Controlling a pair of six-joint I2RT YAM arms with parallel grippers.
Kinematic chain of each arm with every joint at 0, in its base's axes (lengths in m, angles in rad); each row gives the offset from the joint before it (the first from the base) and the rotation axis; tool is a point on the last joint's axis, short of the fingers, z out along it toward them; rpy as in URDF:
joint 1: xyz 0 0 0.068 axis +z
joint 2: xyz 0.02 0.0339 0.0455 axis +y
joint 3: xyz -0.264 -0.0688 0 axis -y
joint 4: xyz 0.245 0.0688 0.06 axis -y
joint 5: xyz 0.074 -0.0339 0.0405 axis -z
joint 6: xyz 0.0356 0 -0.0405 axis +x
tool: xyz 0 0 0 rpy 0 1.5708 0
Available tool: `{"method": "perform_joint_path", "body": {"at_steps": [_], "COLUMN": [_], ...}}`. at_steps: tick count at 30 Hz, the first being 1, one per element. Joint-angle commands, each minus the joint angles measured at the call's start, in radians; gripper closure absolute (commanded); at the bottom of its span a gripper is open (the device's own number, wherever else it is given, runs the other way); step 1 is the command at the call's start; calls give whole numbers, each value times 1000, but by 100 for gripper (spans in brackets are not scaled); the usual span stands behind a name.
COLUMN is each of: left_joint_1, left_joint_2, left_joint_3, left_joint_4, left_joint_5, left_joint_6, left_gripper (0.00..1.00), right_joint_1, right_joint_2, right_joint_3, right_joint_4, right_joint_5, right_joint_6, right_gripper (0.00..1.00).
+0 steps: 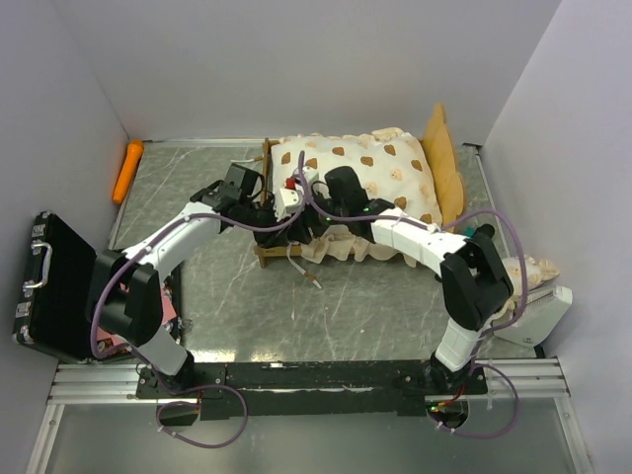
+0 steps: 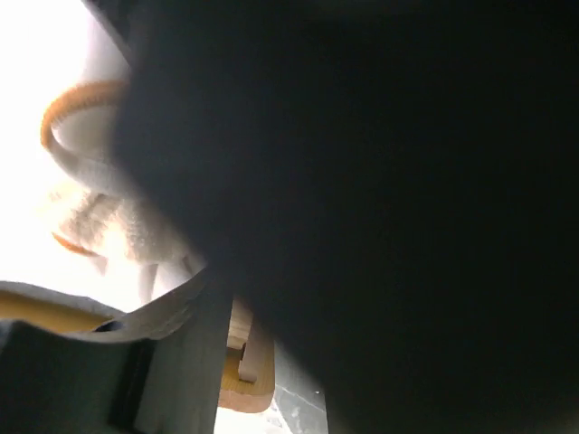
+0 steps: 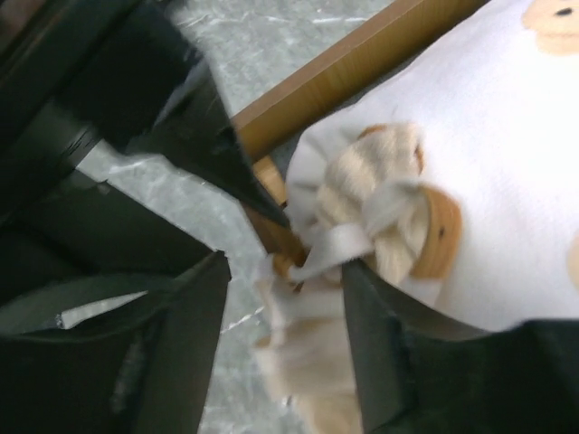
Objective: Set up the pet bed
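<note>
The pet bed (image 1: 269, 252) stands at the back middle of the table, its wavy headboard (image 1: 444, 153) on the right. The cream bear-print mattress (image 1: 365, 173) lies on the light-wood frame, with its ruffle hanging over the front rail. Both grippers meet at the bed's front left corner. In the right wrist view my right gripper (image 3: 285, 267) is open, with the mattress ruffle (image 3: 308, 362) and a white ribbon (image 3: 362, 237) between its fingers, beside the wooden rail (image 3: 362, 54). My left gripper (image 1: 281, 209) is next to it. A dark shape fills most of the left wrist view, which shows only one finger (image 2: 181, 362) and the frame corner (image 2: 246, 384).
A black hard case (image 1: 54, 286) stands open at the left edge. An orange carrot toy (image 1: 128, 170) lies at the back left by the wall. A white object (image 1: 541, 308) and a pale plush thing (image 1: 538, 269) sit at the right edge.
</note>
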Motion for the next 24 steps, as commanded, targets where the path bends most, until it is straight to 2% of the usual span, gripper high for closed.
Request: {"method": "perform_joint_path", "body": {"at_steps": [1,3,7,9,11,13,17,24], "left_joint_1": [17,19,19,19,18,13,11,13], "left_joint_2": [-27,-33,-30,-20,-20,-27,-26,43], "left_joint_3": [8,-1,-35,-47,-69,-98,-122,-98], "left_joint_4": [-8,-5,9,17,35,75,109,21], "left_joint_5": [2,-18,-68,-111,-122,-135,-139,-105], "left_joint_6": [-11,-2,52,78,107,138,204,264], "left_gripper": [54,52,48,47,46,44,40,41], "right_joint_1": [7,7,7,7,7,13,85,129], "right_joint_2": [-157,-170,-214,-263,-312,-355,-427,-328], "right_joint_3": [-7,-7,-33,-100,-186,-290,-510,-638], "right_joint_4": [31,-2,-44,-27,8,88,318,566], "right_joint_5": [-47,-27,6,14,51,71,133,237], "right_joint_6": [-6,-19,-14,-6,7,14,-5,10], "right_gripper": [36,28,25,30,40,45,45,47]}}
